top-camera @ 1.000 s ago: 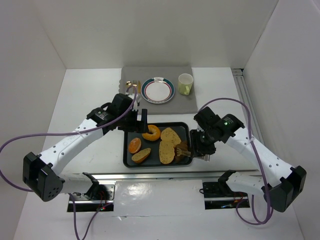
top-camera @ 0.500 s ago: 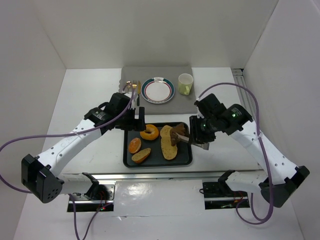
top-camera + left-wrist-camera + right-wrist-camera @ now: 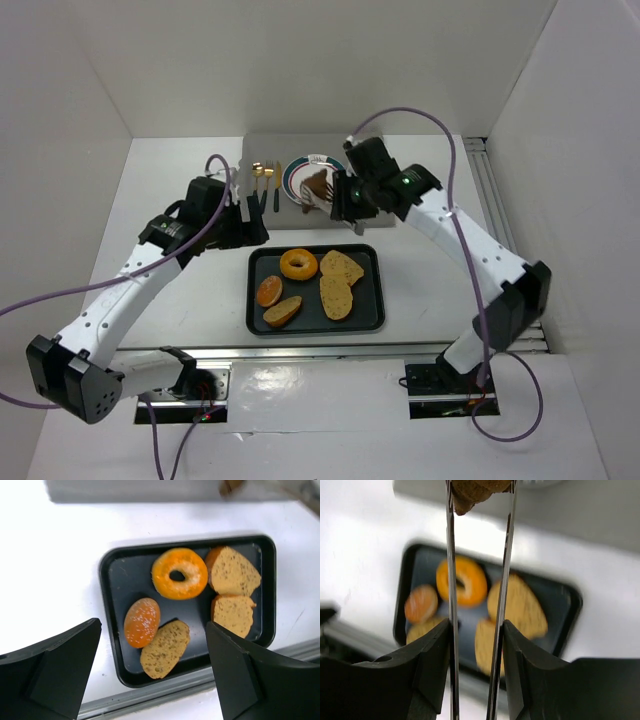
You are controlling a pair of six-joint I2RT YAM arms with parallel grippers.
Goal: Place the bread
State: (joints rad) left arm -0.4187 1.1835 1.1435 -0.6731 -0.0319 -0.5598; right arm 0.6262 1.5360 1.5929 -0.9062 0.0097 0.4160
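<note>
a dark brown piece of bread [image 3: 317, 186] is clamped between the two thin metal blades of the right gripper [image 3: 479, 502] and is seen over the white plate [image 3: 292, 176] with the coloured rim, at the far side of the table. whether it touches the plate cannot be told.

from above, the piece is seen as a compact, uneven lump, hardly longer than it is wide, so its long axis cannot be settled there. in the right wrist view only its near end is shown, the rest being cut off by the top edge of the frame. that end is rounded and narrows to a blunt tip pointed toward the camera and slightly to the left blade. its crust is rough and deep brown, much darker than the other baked goods.

the plate is set on a grey placemat [image 3: 262, 145], with gold cutlery [image 3: 262, 176] laid just beside it on the left.

nearer the arms, a black tray [image 3: 251, 300] is seen with a glazed orange donut [image 3: 298, 264], a small seeded bun [image 3: 269, 291] and three tan bread slices [image 3: 337, 296] in it.

the left gripper [image 3: 152, 622] is held with its jaws spread wide and nothing between them, above the table at the tray's far left corner, with the tray looked down on by its camera.
</note>
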